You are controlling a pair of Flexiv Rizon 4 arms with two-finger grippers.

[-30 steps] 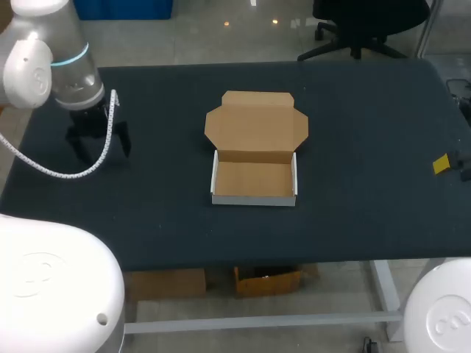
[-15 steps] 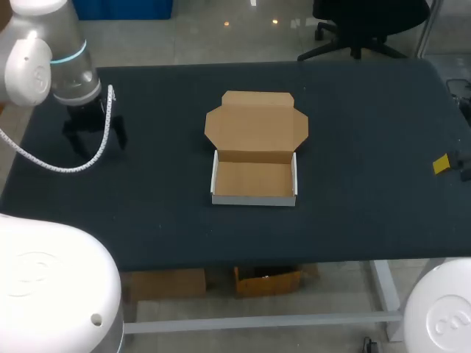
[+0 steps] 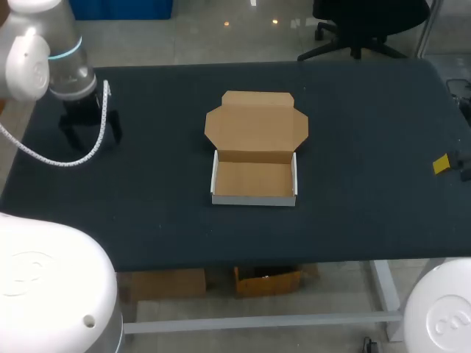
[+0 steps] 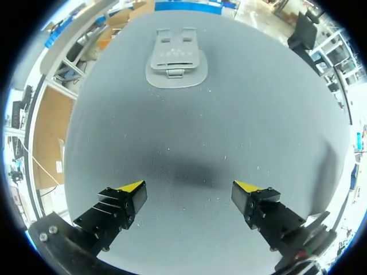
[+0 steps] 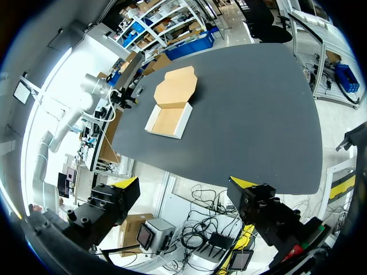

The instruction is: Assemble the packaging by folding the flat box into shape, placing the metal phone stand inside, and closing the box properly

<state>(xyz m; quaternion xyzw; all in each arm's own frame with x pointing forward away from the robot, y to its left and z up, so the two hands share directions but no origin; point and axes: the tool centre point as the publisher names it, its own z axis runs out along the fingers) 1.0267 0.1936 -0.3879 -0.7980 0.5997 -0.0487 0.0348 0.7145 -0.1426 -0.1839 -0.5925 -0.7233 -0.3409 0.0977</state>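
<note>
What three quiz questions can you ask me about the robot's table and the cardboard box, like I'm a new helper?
1. True or false: the metal phone stand is inside the box.
2. The box's lid is: A) open, B) shut, C) torn off.
3. Fill in: the left jaws are ___ (open or shut).
Key: 1 false, it lies on the table ahead of the left jaws; 2 A; 3 open.

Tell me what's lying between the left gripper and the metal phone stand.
Nothing. In the left wrist view, only bare table separates the open left gripper from the metal phone stand lying ahead of it.
</note>
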